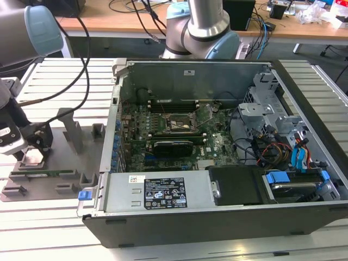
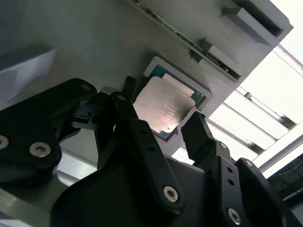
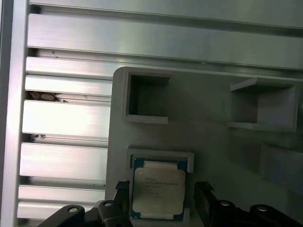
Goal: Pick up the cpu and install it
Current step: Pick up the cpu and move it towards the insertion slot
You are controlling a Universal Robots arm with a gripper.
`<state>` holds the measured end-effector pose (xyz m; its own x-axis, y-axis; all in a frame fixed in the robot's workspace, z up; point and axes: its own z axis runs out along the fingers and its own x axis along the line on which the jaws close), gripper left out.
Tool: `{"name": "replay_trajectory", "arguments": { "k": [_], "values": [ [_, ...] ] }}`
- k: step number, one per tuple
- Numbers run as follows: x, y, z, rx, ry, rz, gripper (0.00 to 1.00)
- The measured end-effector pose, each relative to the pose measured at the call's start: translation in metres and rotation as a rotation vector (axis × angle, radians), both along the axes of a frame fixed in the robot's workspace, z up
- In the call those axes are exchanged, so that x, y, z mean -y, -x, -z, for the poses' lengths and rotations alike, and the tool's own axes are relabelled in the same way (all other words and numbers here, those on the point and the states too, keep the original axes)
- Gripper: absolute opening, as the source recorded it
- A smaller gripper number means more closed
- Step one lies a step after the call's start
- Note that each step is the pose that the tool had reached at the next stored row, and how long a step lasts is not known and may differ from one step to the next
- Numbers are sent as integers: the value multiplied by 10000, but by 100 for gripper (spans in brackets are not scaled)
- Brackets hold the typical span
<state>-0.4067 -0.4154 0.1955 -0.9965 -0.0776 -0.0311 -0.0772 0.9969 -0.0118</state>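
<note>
Second wrist view: the chip [image 2: 163,106] lies flat in a square pocket of the grey tray [image 2: 118,47], which keeps it from sliding. The gripper [image 2: 161,124] is open, a finger on each side, probably to catch its edges.

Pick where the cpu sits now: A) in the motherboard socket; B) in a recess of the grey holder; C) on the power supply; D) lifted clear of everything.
B: the cpu lies flat in a recess of the holder, with the open gripper straddling it.
</note>
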Motion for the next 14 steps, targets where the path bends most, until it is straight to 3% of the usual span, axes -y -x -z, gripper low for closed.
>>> {"name": "replay_trajectory", "arguments": {
  "k": [6,14],
  "values": [
    [0,1,57,-3,-46,-109,66],
    [0,1,66,-1,-54,-108,66]
  ]
}}
